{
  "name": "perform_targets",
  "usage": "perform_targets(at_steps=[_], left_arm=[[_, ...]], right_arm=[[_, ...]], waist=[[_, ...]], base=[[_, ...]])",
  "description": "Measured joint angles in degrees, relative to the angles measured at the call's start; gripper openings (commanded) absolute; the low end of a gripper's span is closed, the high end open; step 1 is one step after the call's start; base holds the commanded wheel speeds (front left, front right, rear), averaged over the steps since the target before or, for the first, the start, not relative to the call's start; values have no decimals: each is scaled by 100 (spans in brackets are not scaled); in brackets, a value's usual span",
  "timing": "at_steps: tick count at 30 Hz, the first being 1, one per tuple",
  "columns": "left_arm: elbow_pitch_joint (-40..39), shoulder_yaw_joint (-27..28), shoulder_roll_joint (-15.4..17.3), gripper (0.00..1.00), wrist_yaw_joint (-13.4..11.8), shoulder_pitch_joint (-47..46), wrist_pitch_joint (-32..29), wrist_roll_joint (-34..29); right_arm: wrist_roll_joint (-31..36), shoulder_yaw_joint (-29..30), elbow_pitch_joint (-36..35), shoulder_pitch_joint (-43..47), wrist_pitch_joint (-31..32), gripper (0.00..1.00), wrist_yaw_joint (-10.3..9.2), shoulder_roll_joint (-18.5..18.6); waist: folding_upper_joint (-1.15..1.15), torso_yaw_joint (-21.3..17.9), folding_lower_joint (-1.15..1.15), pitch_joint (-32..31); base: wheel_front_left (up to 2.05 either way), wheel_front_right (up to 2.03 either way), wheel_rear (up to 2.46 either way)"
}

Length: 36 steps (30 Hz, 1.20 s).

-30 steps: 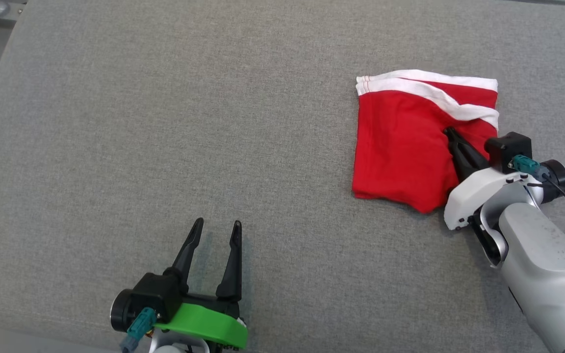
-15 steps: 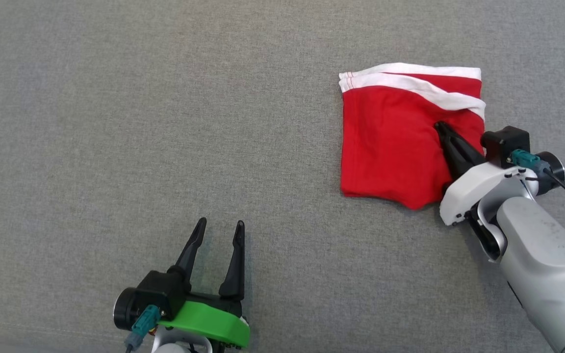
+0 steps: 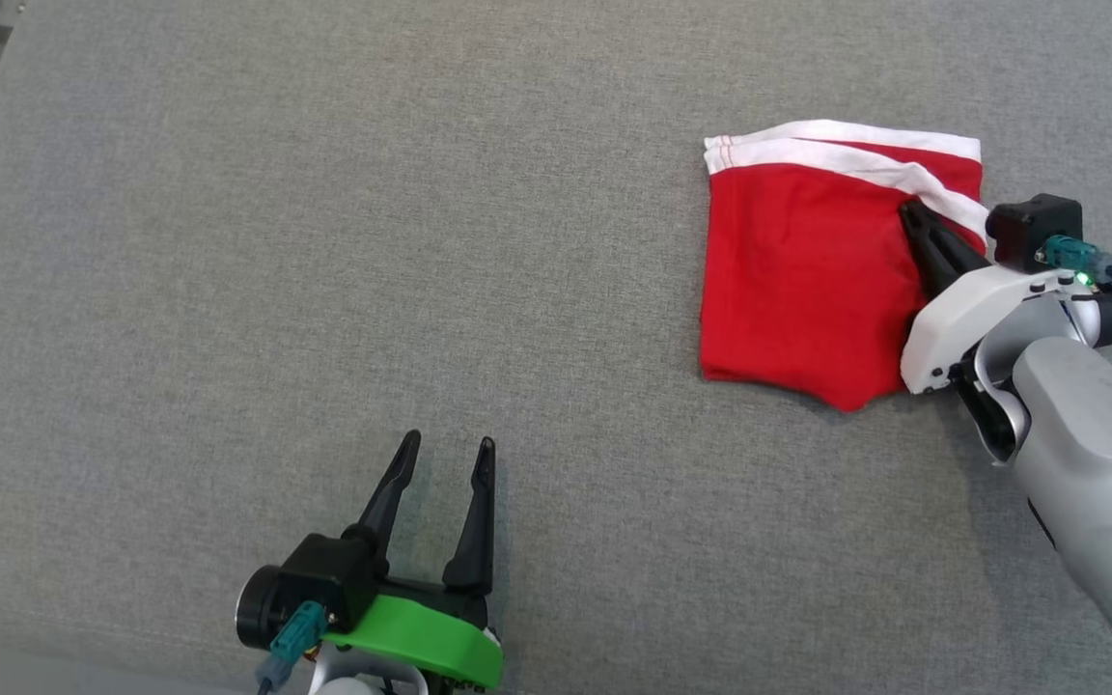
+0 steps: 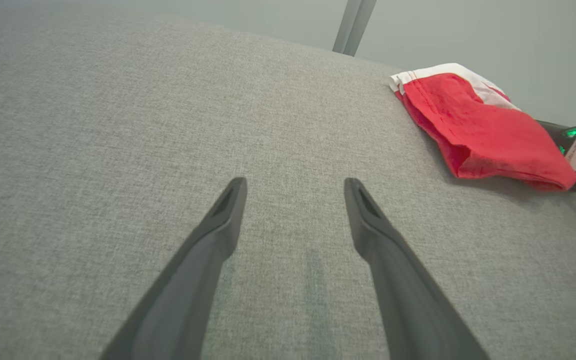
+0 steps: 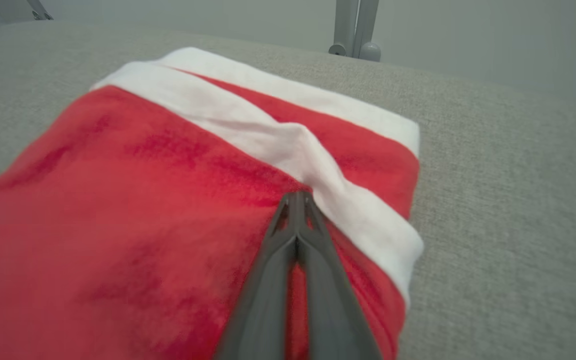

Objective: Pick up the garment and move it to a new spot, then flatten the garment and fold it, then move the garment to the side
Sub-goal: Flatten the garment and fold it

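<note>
Folded already, seemingly only the sideways move left to do: resting on red shorts (image 3: pixel 797 280) with right gripper (image 3: pixel 907 208) pinched closed, and left gripper (image 3: pixel 448 442) splayed wide.

The garment (image 3: pixel 807 280) is bright red with a white band (image 3: pixel 846 159) along the top, and there's tiny red stitching on the white at one corner. The tabletop (image 3: pixel 324 241) is plain heathered grey, woven-looking, no print. The left gripper (image 3: pixel 449 442) has black fingers (image 3: pixel 390 487) on a lime-green base (image 3: pixel 421 642) with a teal plug (image 3: pixel 291 642). The right gripper (image 3: pixel 908 208) has black fingers too, a white shell (image 3: pixel 971 309), a silver-grey forearm (image 3: pixel 1087 434) and a little green light (image 3: pixel 1085 278).
</note>
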State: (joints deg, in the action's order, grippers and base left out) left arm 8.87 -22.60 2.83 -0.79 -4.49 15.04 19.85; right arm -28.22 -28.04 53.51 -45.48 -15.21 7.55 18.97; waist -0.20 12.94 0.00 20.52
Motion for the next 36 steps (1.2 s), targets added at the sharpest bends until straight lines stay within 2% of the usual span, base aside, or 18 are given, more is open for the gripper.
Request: perform_targets(at_steps=[8, 14, 21, 23, 25, 26, 27, 31, 36], left_arm=[[10, -103, 0, 100, -25, -10, 0, 78], [8, -68, 0, 100, -49, -15, 0, 127], [52, 33, 0, 100, -47, -7, 0, 131], [53, 116, -2, 100, -47, 25, 0, 129], [66, 260, -1, 100, -46, 96, 0, 124], [76, 334, -2, 100, -38, 158, 0, 116], [79, 401, -2, 100, -27, 218, 0, 104], [121, 706, -3, 100, 36, 481, 0, 52], [140, 1081, -2, 100, 136, 793, 0, -22]], right_arm=[[-539, -135, 360, -455, 1, 0, -1, 183], [-843, -396, 513, -460, 42, 0, 0, 327], [-1263, -444, 527, -359, 37, 0, -1, 341], [-1314, -480, 363, -259, 23, 15, -2, 339], [-1306, -486, 75, -118, 23, 35, -1, 355], [-1281, -408, -88, -30, 23, 61, -1, 388], [-1236, -270, -266, 73, 22, 100, -1, 437], [-827, 489, -1059, 789, 16, 100, -4, 590], [-62, 1639, -2124, 2224, 15, 100, -4, 446]], waist=[[0, 112, 0, 76], [0, 141, 0, 43], [0, 77, 0, -130], [0, 46, 0, -220], [0, 3, 0, -327], [0, -24, 0, -388], [0, -51, 0, -452], [0, -180, 0, -754], [0, -365, 0, -1189]], base=[[0, 0, 0], [0, 0, 0], [0, 0, 0], [0, 0, 0], [0, 0, 0], [0, 0, 0], [0, 0, 0], [0, 0, 0], [0, 0, 0]])
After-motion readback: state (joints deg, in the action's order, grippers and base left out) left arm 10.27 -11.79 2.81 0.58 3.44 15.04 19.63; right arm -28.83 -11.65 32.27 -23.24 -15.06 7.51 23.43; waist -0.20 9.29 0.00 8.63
